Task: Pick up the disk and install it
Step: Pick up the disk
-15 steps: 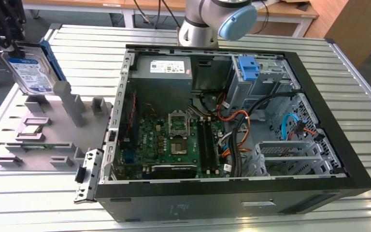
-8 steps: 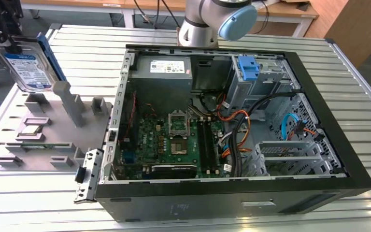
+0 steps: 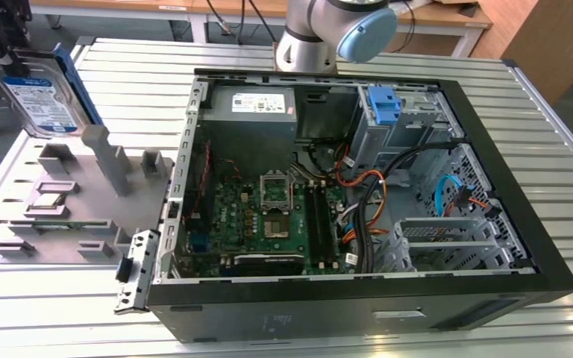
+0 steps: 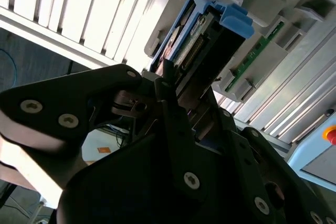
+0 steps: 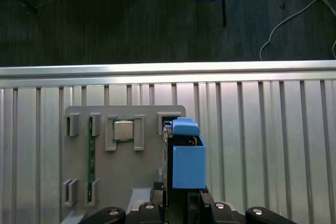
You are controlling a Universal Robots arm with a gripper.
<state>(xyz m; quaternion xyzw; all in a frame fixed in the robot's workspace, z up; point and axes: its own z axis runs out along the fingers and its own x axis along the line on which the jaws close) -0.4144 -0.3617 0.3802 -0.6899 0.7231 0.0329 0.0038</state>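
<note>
The disk [image 3: 38, 101], a silver drive with a blue-and-white label and blue rails, hangs tilted at the exterior view's far left, above the back of a grey holder plate [image 3: 77, 216]. My dark gripper [image 3: 13, 63] is shut on its upper end. In the second wrist view, the fingers [image 4: 168, 85] clamp the disk [image 4: 202, 30] from both sides. The first wrist view looks along the disk's blue rail [image 5: 188, 161], with the gripper [image 5: 181, 205] behind it and the holder plate [image 5: 121, 177] beneath.
An open computer case [image 3: 525, 224] lies on the slatted metal table, with a motherboard [image 3: 266, 216], a grey power supply [image 3: 257, 104], a light-blue bracket [image 3: 386, 104] and a metal drive cage [image 3: 446, 231] inside. The holder plate carries a processor chip [image 5: 123, 128] and a green memory stick [image 5: 90, 150].
</note>
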